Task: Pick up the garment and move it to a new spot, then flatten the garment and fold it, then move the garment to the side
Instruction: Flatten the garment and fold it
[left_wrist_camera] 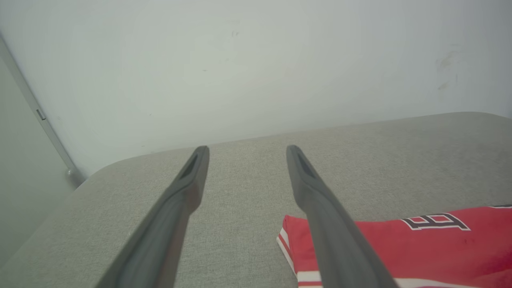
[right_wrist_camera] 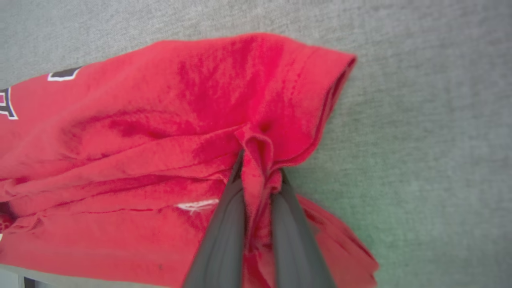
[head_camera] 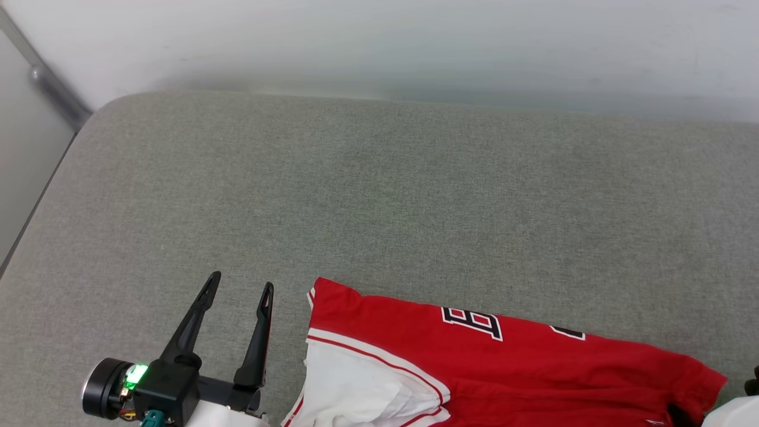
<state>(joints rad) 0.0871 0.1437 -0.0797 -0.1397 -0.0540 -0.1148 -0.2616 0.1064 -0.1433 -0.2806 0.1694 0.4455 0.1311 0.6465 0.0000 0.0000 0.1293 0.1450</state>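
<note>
at bottom centre my right gripper (right_wrist_camera: 260, 168) pinches a thin fold of shirt (right_wrist_camera: 160, 100); left gripper (head_camera: 241, 282) gapes empty. i judge a hard tug could free it.

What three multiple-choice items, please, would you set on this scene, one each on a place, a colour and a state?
1. Where does the garment lie relative to the left gripper?
A. To its right, on the grey surface
B. To its left
C. Draped over it

2. What colour is the garment's sleeve?
A. Blue
B. White
C. Black

3. What is the right gripper's state?
A. Open wide
B. Shut on nothing
C. Shut on the garment

Answers:
1 A: the head view shows it right of that gripper.
2 B: the panel is white with red trim.
3 C: the right wrist view shows a red fold pinched in it.
</note>
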